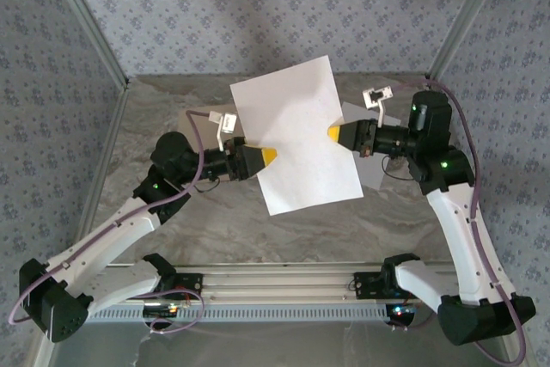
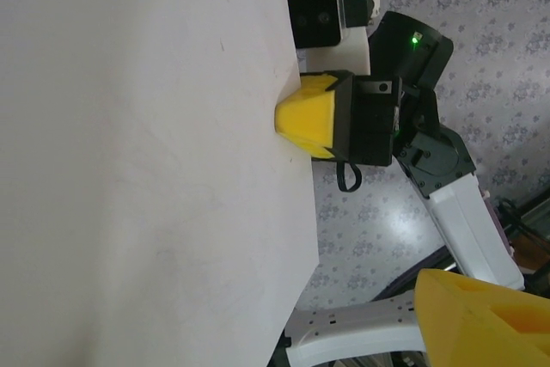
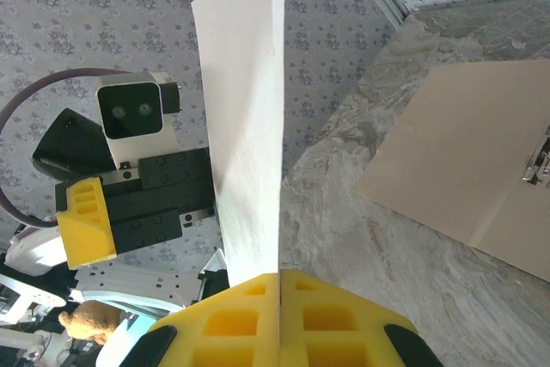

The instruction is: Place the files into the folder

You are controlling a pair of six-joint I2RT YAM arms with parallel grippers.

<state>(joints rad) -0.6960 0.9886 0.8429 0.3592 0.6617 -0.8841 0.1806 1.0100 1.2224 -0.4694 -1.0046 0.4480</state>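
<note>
A white sheet of paper hangs upright in the air over the middle of the table. My right gripper is shut on its right edge, yellow pads pressed together with the paper between them; this gripper also shows in the left wrist view. My left gripper is at the sheet's left edge and open: one yellow finger stands well off the paper, and the other finger is hidden behind it. The tan folder lies open on the table, its metal clip along the spine.
A tan corner shows on the table past the sheet's left side. Grey-patterned walls and metal corner posts close in the marbled tabletop. The arm bases sit on a rail along the near edge.
</note>
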